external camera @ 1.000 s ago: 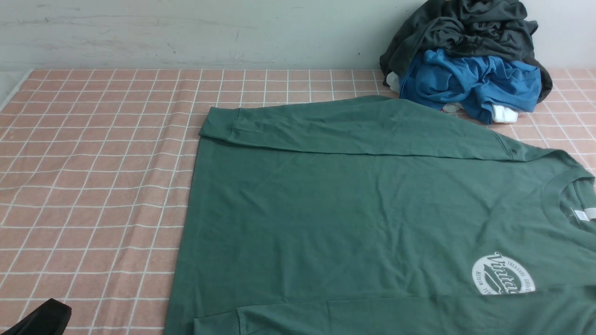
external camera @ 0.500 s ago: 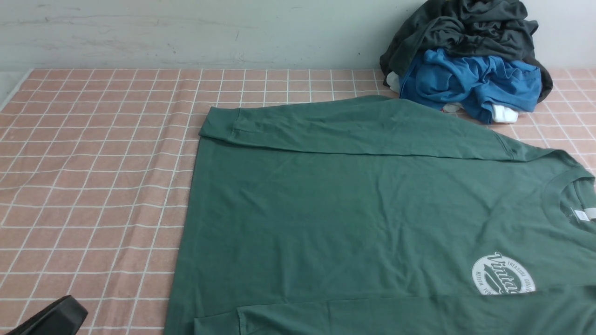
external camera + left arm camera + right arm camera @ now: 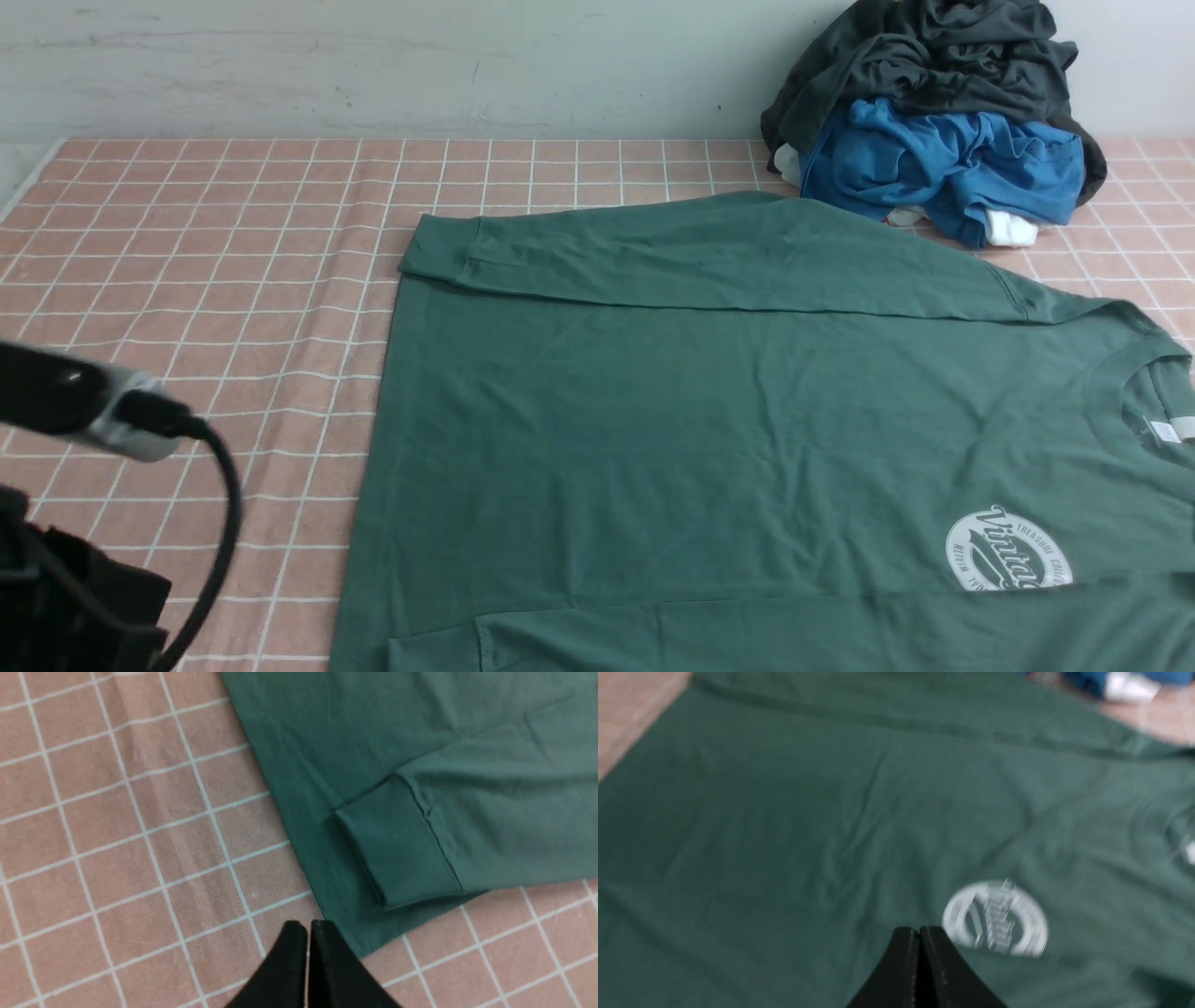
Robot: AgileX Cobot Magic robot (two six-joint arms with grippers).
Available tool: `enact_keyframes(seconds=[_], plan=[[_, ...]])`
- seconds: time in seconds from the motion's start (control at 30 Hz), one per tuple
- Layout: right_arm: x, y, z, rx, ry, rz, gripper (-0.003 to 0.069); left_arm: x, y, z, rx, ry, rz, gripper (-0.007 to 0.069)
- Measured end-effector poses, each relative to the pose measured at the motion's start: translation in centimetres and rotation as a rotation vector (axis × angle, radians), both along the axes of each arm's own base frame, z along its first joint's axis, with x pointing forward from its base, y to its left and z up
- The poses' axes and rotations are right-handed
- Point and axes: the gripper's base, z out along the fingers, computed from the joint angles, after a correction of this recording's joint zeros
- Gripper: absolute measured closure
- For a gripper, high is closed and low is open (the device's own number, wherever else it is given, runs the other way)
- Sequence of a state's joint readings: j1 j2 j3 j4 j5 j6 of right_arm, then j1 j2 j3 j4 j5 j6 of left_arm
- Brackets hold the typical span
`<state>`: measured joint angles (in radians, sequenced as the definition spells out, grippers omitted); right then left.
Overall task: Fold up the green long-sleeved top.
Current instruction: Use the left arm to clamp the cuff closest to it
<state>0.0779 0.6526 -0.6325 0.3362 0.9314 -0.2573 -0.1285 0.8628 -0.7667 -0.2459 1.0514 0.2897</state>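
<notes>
As my left arm (image 3: 84, 411) lifts into view, left gripper (image 3: 306, 927) and right gripper (image 3: 919, 931) sit closed, empty; green top (image 3: 373, 732) cuff (image 3: 397, 844) lies just ahead, ungrasped.

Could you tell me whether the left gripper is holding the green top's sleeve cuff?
No: the left gripper is shut and empty, at the edge of the green long-sleeved top, apart from its cuff.

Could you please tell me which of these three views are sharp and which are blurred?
Front view: sharp, evenly lit, the green long-sleeved top crisp. Left wrist view: sharp on the sleeve cuff and the shut left gripper. Right wrist view: blurred, the chest logo smeared, the right gripper less so.
</notes>
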Motion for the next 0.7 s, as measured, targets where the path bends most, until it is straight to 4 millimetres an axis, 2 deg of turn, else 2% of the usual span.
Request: enact_keyframes(seconds=[0.03, 0.07, 0.13, 0.23, 0.3, 0.4, 0.43, 0.47, 0.57, 0.67, 0.7], plan=[[0.3, 0.4, -0.3, -0.014, 0.116, 0.052, 0.0673, 1.0, -0.7, -0.3, 0.027, 0.036, -0.044, 0.0623], [0.6, 0.6, -0.6, -0.02, 0.168, 0.07, 0.0673, 1.1, -0.8, -0.3, 0.03, 0.041, -0.05, 0.0622], [1.1, 1.6, -1.7, -0.05, 0.348, 0.169, 0.0673, 2.6, -2.6, -1.8, 0.082, 0.133, -0.144, 0.0596], [1.3, 2.7, -2.7, -0.087, 0.456, 0.274, 0.0673, 3.6, -5.3, -4.4, 0.164, 0.254, -0.26, 0.0522], [1.3, 3.0, -2.8, -0.098, 0.463, 0.304, 0.0673, 3.9, -6.2, -5.4, 0.201, 0.288, -0.293, 0.0482], [1.3, 3.4, -2.8, -0.111, 0.448, 0.343, 0.0673, 4.8, -8.3, -8.0, 0.31, 0.34, -0.356, 0.0328], [1.3, 3.4, -2.8, -0.112, 0.448, 0.344, 0.0673, 4.8, -8.4, -8.1, 0.313, 0.339, -0.355, 0.0319], [1.4, 3.4, -2.7, -0.111, 0.435, 0.342, 0.0673, 5.1, -9.0, -8.9, 0.341, 0.339, -0.372, 0.0255], [1.6, 3.4, -2.6, -0.108, 0.408, 0.335, 0.0673, 5.9, -10.3, -10.8, 0.396, 0.328, -0.406, 0.0134], [1.7, 3.4, -2.5, -0.106, 0.396, 0.331, 0.0673, 6.5, -10.9, -11.6, 0.409, 0.329, -0.415, 0.0087], [1.8, 3.4, -2.5, -0.105, 0.389, 0.329, 0.0673, 7.4, -11.7, -11.8, 0.409, 0.324, -0.414, 0.0067]])
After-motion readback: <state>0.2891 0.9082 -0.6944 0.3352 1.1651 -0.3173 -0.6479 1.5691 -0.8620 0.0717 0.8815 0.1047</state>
